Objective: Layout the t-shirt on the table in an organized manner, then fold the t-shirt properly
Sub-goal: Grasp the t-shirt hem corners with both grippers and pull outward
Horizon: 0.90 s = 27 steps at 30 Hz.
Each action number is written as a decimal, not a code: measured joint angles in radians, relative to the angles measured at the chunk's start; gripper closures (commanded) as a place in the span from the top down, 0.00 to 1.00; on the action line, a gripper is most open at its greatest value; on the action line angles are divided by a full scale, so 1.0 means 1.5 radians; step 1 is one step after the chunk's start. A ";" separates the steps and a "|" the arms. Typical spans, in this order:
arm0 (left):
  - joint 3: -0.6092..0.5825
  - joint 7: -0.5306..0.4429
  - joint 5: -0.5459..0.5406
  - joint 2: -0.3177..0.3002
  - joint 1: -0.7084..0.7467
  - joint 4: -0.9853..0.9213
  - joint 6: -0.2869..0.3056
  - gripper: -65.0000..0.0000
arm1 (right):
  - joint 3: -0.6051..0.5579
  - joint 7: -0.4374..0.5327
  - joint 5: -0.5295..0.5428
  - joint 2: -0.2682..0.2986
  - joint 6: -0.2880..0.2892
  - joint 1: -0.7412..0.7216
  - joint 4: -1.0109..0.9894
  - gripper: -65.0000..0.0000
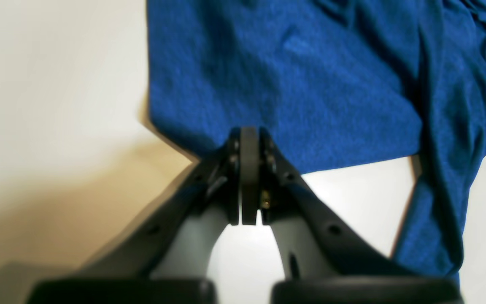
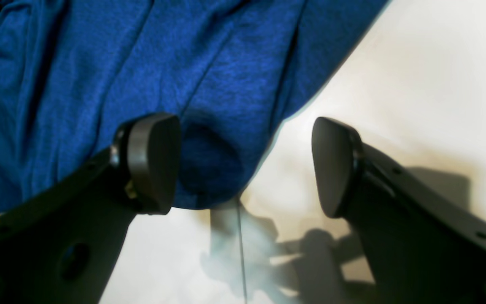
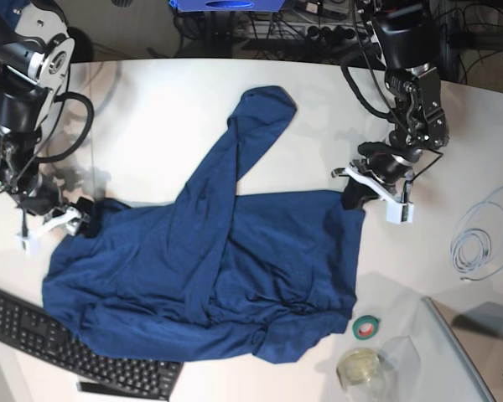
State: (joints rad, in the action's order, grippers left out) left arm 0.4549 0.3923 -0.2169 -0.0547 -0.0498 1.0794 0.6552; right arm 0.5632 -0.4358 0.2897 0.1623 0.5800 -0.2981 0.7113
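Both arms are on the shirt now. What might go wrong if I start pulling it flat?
The left gripper is shut only on the very edge of the t-shirt, so it may slip. The right gripper is open, one finger over fabric, holding nothing. The shirt's lower edge overlaps the keyboard; dragging could shift it.

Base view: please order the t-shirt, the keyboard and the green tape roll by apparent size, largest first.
1. t-shirt
2. keyboard, partly covered by the shirt
3. green tape roll
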 measured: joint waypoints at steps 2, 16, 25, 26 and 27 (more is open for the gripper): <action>0.002 -0.001 -0.001 0.002 -0.011 -0.021 0.000 0.00 | -0.031 0.009 -0.001 0.000 0.000 0.000 0.000 0.68; -0.003 -0.006 0.002 0.018 -0.070 -0.069 -0.166 0.00 | -0.068 0.030 -0.002 -0.012 0.000 0.040 0.033 0.00; 0.006 -0.033 -0.019 0.016 -0.009 -0.047 -0.152 0.41 | -0.072 0.000 -0.003 -0.011 0.000 0.084 0.108 0.00; 0.006 -0.033 -0.023 0.017 -0.002 -0.040 -0.148 0.49 | -0.072 0.000 -0.001 -0.011 0.000 0.085 0.110 0.00; 0.006 -0.033 -0.023 0.019 -0.001 -0.035 -0.148 0.53 | -0.072 -0.001 -0.002 -0.011 0.000 0.085 0.110 0.00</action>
State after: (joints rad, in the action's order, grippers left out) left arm 0.4633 0.3431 -0.2516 -0.0265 -0.0505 1.0267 0.4332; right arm 0.4549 -0.4377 0.2874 0.1459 0.5800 -0.1699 0.8761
